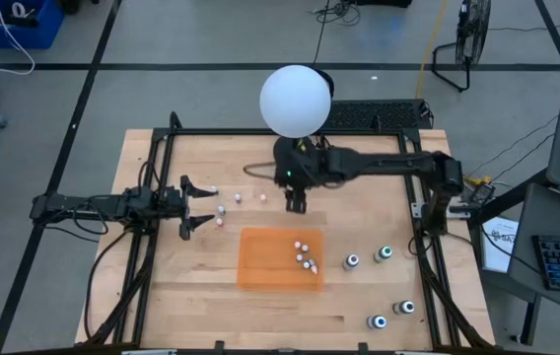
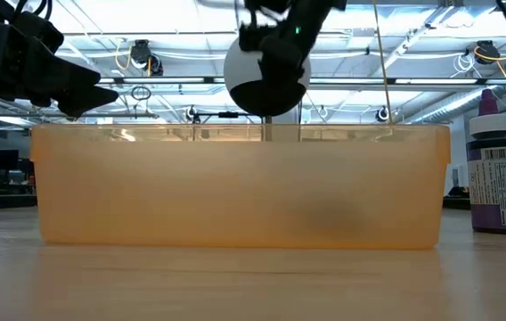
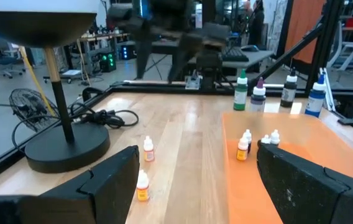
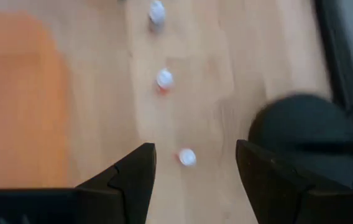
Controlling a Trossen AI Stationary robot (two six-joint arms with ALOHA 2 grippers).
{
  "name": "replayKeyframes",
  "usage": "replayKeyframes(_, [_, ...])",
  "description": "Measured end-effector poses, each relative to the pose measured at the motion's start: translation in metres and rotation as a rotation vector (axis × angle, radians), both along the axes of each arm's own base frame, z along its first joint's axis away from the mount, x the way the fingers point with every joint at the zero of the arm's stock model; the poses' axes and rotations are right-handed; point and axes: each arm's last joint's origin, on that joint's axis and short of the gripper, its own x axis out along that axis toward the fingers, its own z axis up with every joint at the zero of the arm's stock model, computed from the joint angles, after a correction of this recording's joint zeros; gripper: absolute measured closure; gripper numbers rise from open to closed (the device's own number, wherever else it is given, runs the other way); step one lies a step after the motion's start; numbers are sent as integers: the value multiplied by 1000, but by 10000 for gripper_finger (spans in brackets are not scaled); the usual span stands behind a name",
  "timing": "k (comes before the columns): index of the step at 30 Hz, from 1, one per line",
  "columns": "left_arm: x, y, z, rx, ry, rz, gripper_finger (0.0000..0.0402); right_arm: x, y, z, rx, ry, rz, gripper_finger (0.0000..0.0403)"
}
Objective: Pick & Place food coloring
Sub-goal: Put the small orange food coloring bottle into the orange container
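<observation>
Several tiny whitish bottles point(image 1: 239, 198) stand on the wooden table between my two grippers, and several more point(image 1: 303, 256) stand in the orange tray point(image 1: 260, 271). Four bigger dark bottles point(image 1: 352, 261) stand at the right. My right gripper point(image 1: 296, 203) hangs open above the table, pointing down, just beyond the tray's far edge. In its wrist view point(image 4: 195, 162) one tiny bottle point(image 4: 187, 157) shows between the fingers, well below them. My left gripper point(image 1: 197, 207) is open and level at the left, facing two tiny bottles point(image 3: 148, 150).
A lamp with a white globe point(image 1: 296, 100) and a dark round base point(image 3: 64, 149) stands at the table's far middle, close behind my right gripper. A black frame point(image 1: 152, 158) runs round the table. In the low view a purple bottle point(image 2: 498, 169) stands right of the tray point(image 2: 235, 187).
</observation>
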Motion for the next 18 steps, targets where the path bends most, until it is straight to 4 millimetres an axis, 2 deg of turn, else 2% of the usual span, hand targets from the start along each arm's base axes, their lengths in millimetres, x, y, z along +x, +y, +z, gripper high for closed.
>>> replayKeyframes(3, [0,0,0,0,-2,0,78,1,-22,-17,77,48,-39,191])
replayKeyframes(6, [0,0,0,0,-2,0,78,3,-34,-35,120,102,-53,191])
replayKeyframes(18, [0,0,0,0,-1,0,78,20,-47,-94,125,229,-17,189])
